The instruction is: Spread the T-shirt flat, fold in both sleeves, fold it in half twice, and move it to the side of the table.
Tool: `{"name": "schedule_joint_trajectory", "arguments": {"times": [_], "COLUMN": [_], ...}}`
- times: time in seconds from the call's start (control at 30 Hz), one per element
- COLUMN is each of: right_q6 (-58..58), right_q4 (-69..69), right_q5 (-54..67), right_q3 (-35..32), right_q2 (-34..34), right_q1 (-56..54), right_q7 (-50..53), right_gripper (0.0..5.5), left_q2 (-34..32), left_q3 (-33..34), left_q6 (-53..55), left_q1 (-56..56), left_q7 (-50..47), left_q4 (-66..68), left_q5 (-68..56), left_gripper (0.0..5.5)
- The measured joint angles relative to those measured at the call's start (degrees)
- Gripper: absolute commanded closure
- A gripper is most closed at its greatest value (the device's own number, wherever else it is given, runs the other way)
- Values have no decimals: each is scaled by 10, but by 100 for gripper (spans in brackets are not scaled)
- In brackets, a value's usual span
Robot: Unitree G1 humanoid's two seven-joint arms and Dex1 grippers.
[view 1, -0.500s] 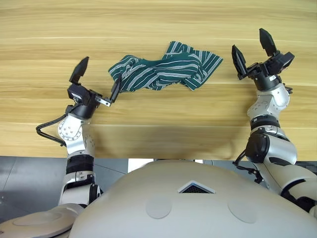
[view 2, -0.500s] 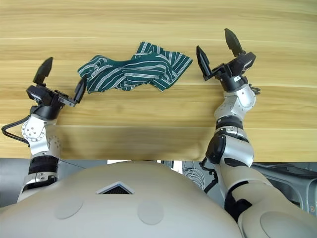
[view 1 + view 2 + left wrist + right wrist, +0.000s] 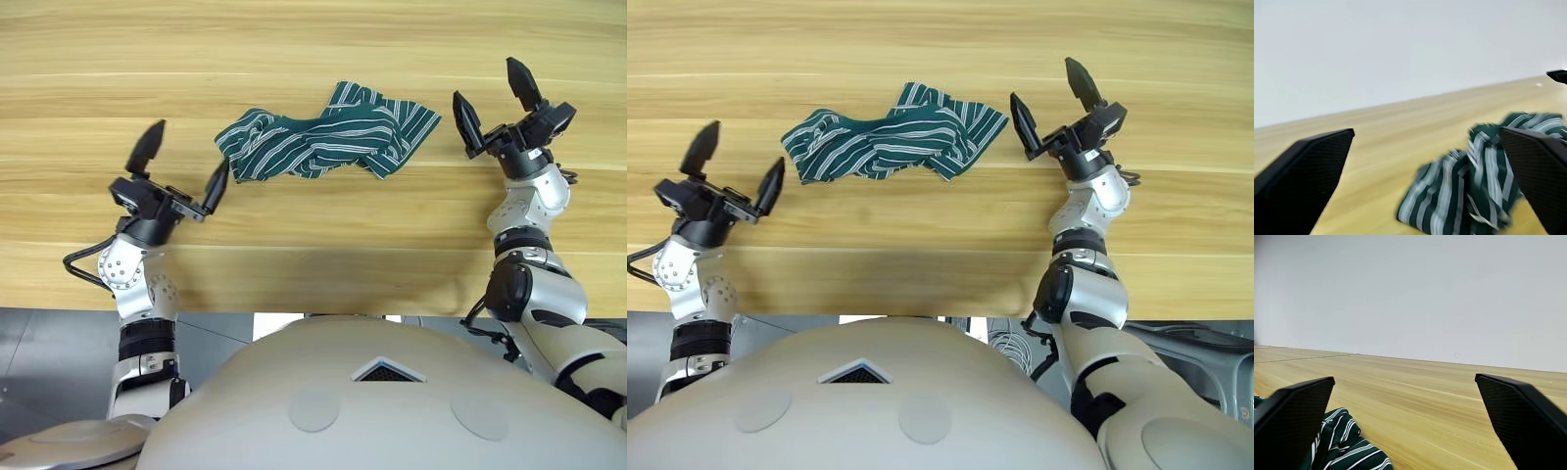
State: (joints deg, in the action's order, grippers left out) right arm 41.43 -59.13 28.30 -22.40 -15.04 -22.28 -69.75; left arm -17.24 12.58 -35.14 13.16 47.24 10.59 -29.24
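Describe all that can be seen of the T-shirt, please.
The T-shirt is dark green cloth with thin white stripes. It lies crumpled in a long bunch on the wooden table, not spread flat, and its sleeves cannot be told apart. It rests between two open claws: the left claw is close to its left end, the right claw stands apart from its right end. Neither grips it.
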Motion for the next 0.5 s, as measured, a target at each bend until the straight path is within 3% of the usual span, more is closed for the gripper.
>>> {"name": "schedule_joint_trajectory", "arguments": {"times": [0.5], "right_q6": [0], "right_q4": [-6], "right_q5": [11], "right_q3": [-16], "right_q2": [0], "right_q1": [-8], "right_q7": [6], "right_gripper": [15], "left_q2": [15], "left_q3": [14], "left_q6": [-2], "left_q1": [-30], "left_q7": [-72], "left_q4": [3], "left_q5": [31], "left_gripper": [10]}}
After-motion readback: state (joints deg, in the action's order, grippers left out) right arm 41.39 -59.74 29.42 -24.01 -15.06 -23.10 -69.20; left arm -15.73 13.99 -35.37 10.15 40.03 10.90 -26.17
